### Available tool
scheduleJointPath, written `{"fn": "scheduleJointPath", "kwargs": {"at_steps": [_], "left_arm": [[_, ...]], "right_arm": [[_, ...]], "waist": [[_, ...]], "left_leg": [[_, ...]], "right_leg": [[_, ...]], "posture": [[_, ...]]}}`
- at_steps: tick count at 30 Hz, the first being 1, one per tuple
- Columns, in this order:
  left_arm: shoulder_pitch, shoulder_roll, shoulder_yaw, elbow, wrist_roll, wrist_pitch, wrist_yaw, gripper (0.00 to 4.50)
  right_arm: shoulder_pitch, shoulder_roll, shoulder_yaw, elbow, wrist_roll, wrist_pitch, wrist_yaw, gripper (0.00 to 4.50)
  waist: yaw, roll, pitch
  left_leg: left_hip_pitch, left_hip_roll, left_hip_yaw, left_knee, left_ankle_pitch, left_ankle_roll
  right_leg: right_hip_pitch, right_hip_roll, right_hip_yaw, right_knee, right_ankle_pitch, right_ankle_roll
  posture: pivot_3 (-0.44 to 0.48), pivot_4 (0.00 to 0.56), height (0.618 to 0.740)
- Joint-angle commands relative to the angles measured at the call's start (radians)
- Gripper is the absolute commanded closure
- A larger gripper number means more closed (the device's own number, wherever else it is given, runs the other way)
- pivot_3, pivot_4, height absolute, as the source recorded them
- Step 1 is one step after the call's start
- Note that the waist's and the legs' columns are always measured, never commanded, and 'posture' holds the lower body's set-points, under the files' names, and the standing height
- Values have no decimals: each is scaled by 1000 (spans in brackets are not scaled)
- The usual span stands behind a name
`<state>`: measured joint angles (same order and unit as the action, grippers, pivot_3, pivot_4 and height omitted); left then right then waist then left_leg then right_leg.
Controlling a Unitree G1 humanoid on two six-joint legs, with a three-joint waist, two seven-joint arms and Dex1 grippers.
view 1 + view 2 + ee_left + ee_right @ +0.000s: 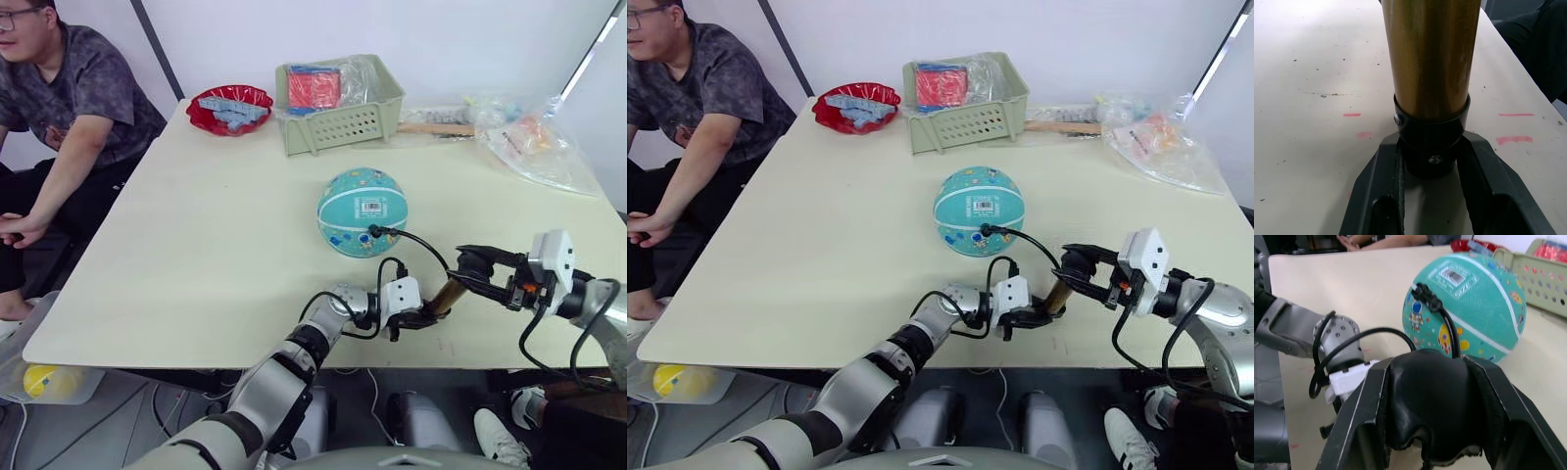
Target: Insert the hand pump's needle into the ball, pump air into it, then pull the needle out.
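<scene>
Head views: hand pump (449, 292) lies tilted between both arms, long axis running from left gripper (423, 315) at its lower cap up to right gripper (477, 266) on the handle. Hose arcs to the ball (361, 211), which sits mid-tabletop (196, 225), ahead and left of both.

Left wrist view: jaws clamped on the pump's black end cap.

Right wrist view: jaws closed on the black handle; hose fitting (1426, 296) seated on the ball, needle itself hidden.
</scene>
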<state>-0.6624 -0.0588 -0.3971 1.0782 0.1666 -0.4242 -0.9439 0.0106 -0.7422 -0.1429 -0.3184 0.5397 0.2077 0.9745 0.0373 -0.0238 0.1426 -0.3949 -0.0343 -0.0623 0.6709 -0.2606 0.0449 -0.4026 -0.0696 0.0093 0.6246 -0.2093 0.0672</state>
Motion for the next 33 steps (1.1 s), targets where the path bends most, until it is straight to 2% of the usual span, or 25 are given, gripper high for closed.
{"fn": "scheduleJointPath", "kwargs": {"at_steps": [1,8,13,17,28,33], "left_arm": [[30,24,-29,51,47,27,-15,3411],[28,19,-29,57,49,28,-12,3411],[29,17,-30,59,51,28,-15,3411],[30,16,-30,60,53,27,-14,3411],[31,13,-29,57,53,28,-11,3411],[30,13,-28,55,51,30,-15,3411]], "right_arm": [[-4,-9,-10,12,-26,23,-20,2867],[-100,-73,-117,-55,115,137,-9,2867],[-268,-187,-236,-65,307,287,0,2867],[-327,-232,-284,-64,388,360,-2,2867],[-472,-304,-329,-32,463,450,-4,2867],[-429,-288,-315,-40,442,479,15,2867]], "waist": [[0,0,0],[1,4,2],[0,9,7],[1,9,7],[1,10,8],[2,10,8]], "left_leg": [[0,0,0,0,0,0],[-2,0,0,0,0,0],[-2,-1,1,1,0,0],[-3,0,-1,0,0,0],[-4,-1,1,0,0,0],[-6,-1,1,0,0,0]], "right_leg": [[0,0,0,0,0,0],[-1,0,0,0,0,0],[-1,-1,1,0,0,0],[-1,-1,-1,0,0,0],[-3,-2,1,0,0,0],[-5,-2,2,0,0,0]], "posture": [[0,150,738],[0,150,738],[0,150,738],[0,150,738],[0,150,738],[0,150,738]]}}
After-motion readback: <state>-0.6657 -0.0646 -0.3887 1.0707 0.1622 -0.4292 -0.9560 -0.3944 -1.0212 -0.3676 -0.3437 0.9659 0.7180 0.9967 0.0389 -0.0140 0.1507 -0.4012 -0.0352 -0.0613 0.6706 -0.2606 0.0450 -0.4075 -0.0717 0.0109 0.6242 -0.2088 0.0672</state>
